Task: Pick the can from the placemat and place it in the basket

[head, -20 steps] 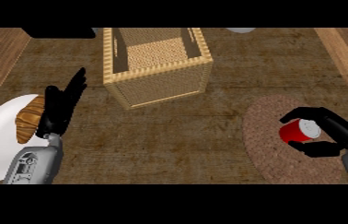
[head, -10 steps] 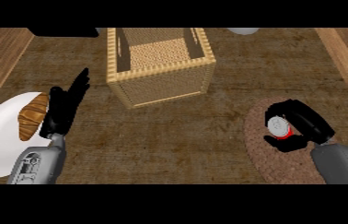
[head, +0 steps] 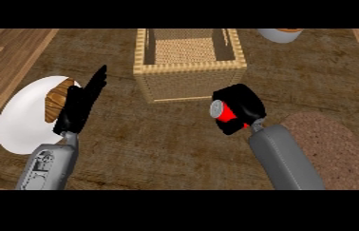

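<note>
Resting at the left over a white plate (head: pixel 21 125), the left hand (head: pixel 80 104) is open, fingers straight. Right of it, the right hand (head: pixel 242 109) curls round the can (head: pixel 223 112), held above the counter, off the placemat (head: pixel 326 139). The basket (head: pixel 189 75) lies just beyond the can. Red, silver-topped, the can tilts left.

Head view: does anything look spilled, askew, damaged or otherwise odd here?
Nothing stands out. The right hand holds the red can tilted, off the placemat and just short of the basket, which stands upright. The left hand rests open over a white plate with bread. No spill or damage shows.
</note>
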